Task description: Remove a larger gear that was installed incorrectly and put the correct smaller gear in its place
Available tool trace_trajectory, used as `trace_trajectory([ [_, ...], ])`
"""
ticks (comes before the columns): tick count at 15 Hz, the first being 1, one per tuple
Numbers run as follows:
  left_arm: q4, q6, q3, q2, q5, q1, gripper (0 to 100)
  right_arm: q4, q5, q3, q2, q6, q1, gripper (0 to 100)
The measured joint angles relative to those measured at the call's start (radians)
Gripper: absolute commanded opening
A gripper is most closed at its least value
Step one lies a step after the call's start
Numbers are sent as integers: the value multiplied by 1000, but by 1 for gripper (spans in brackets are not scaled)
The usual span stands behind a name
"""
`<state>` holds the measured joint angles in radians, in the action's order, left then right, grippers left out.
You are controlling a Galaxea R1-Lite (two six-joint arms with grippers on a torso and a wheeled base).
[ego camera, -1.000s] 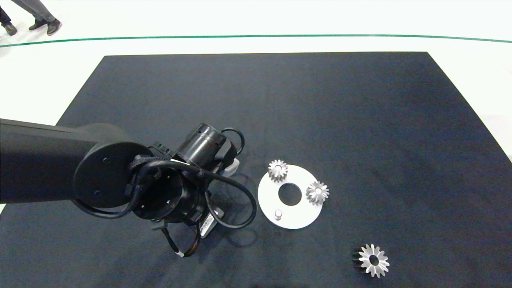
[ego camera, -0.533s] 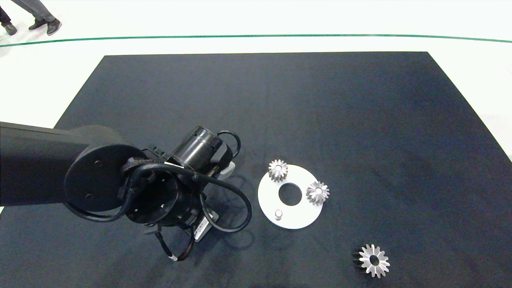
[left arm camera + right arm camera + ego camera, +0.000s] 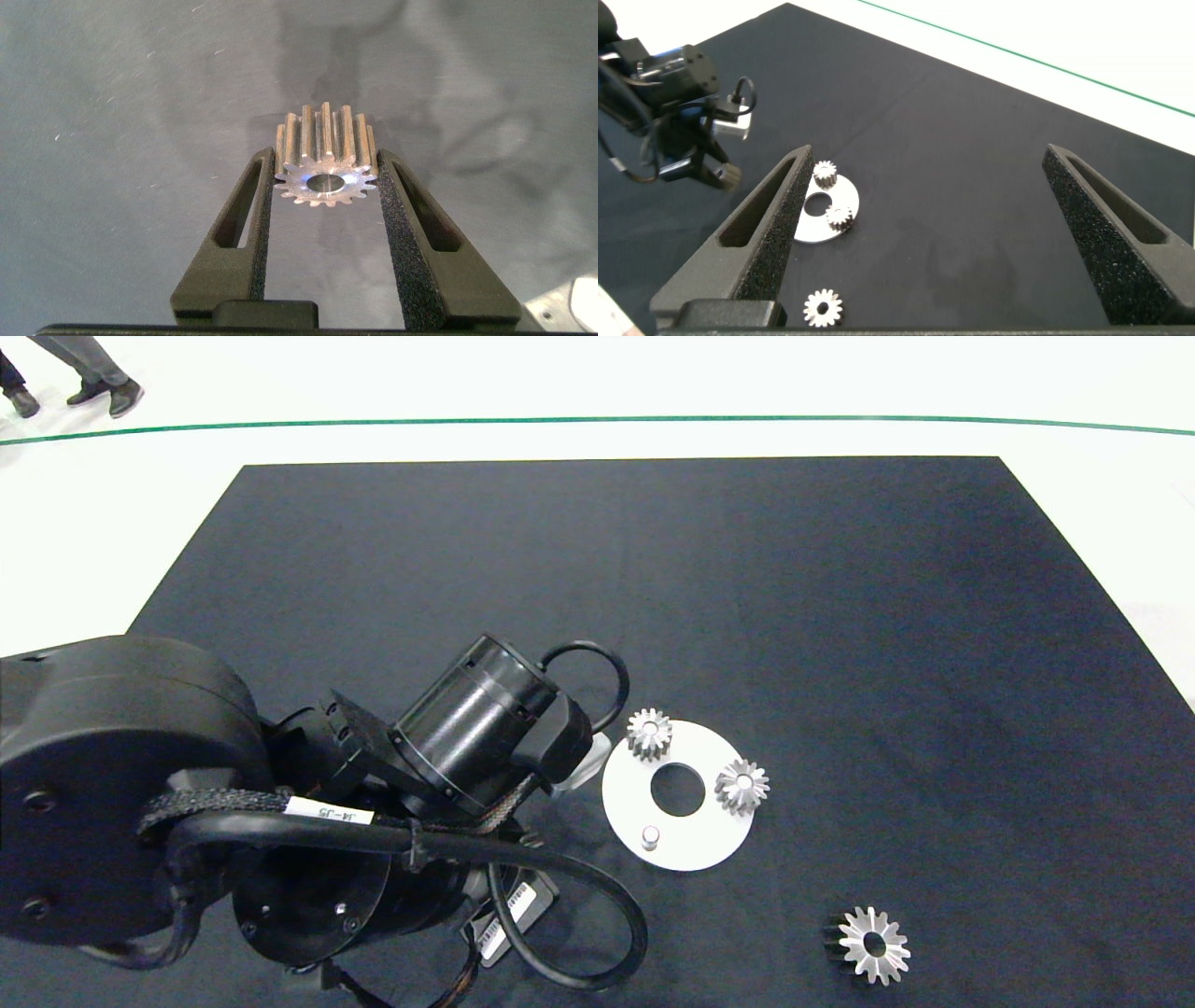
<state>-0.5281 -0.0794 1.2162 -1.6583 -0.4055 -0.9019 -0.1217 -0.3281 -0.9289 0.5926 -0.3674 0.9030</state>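
Observation:
The smaller gear (image 3: 322, 140), silver with short blunt teeth and a wide dark centre hole, sits between the two black pads of my left gripper (image 3: 325, 166), which is shut on it over the dark mat. In the head view the left arm (image 3: 467, 728) hides this gripper and gear, just left of the white round plate (image 3: 695, 849). The larger gear (image 3: 873, 945), starburst-like, lies on the mat at the front right, also seen as the larger gear (image 3: 823, 306). My right gripper (image 3: 926, 154) hangs open high above the table.
The plate (image 3: 811, 229) carries a small gear (image 3: 648, 733), a pointed-tooth gear (image 3: 741, 786) and a bare metal peg (image 3: 650, 837) around its centre hole. The black mat (image 3: 747, 597) covers the table. A person's shoes (image 3: 103, 394) show at the far left.
The left arm has risen toward the camera and swung right, bringing its wrist close to the plate's left edge. The plate and the gears on the mat have not moved.

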Motion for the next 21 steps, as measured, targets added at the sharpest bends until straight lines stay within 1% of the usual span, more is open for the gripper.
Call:
trace_trajectory([
  [2,0,-2,26,2,0,-31,28,-1,0,2,-1,0,-1,100],
  [4,-11,-4,88,2,1,-68,28,0,0,4,-1,-1,-1,100],
  [5,-36,-4,132,0,0,-86,28,0,-1,5,-1,-1,-1,100],
  [8,-165,-4,281,-40,0,-138,28,-1,-2,6,-2,-1,-1,100],
  [10,-197,-4,359,-95,0,-163,28,0,-1,6,-2,-1,-1,100],
  [13,-204,-4,407,-171,0,-181,28,0,-1,6,-2,-1,-1,100],
  [17,-204,-7,460,-234,0,-197,28,0,0,5,-2,-1,-1,100],
  [20,-204,-35,491,-267,0,-194,28,1,0,4,-2,-1,-1,100],
  [21,-204,-39,494,-275,0,-191,28,1,0,3,-2,-1,-1,100],
])
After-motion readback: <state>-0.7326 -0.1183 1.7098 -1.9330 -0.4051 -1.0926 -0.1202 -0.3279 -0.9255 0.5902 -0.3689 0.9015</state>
